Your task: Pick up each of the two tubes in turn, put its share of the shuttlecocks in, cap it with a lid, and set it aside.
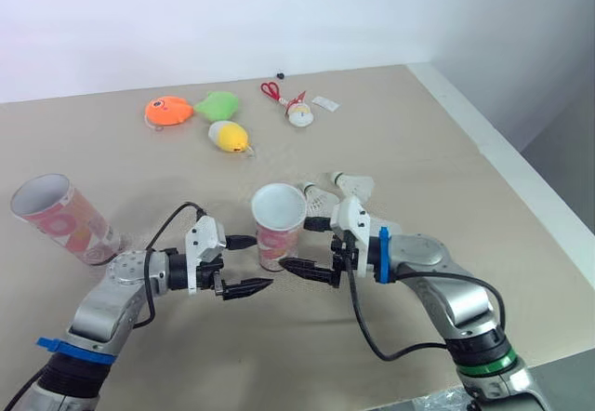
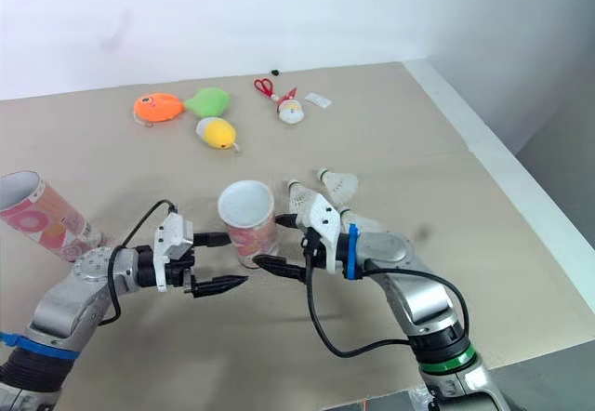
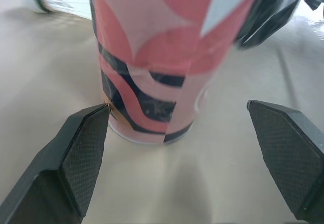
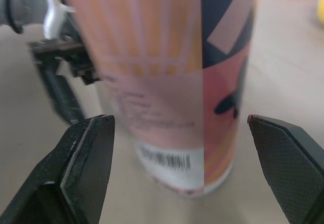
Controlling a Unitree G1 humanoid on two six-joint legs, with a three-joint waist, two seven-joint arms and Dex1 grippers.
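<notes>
Beige table top [image 1: 418, 141], pale strip along its right edge, plain white wall [image 1: 186, 11] behind. Open pink printed tube [image 1: 278, 225] stands upright at centre. Left gripper [image 1: 262, 262] and right gripper [image 1: 293, 244] sit low at its base from opposite sides, both with jaws spread wide and closed on nothing. Second tube [image 1: 63, 218] stands at far left. Shuttlecocks [image 1: 351, 186] lie just behind the right gripper. Plush toys [image 1: 168, 111] and red scissors [image 1: 271, 90] sit near the wall.
</notes>
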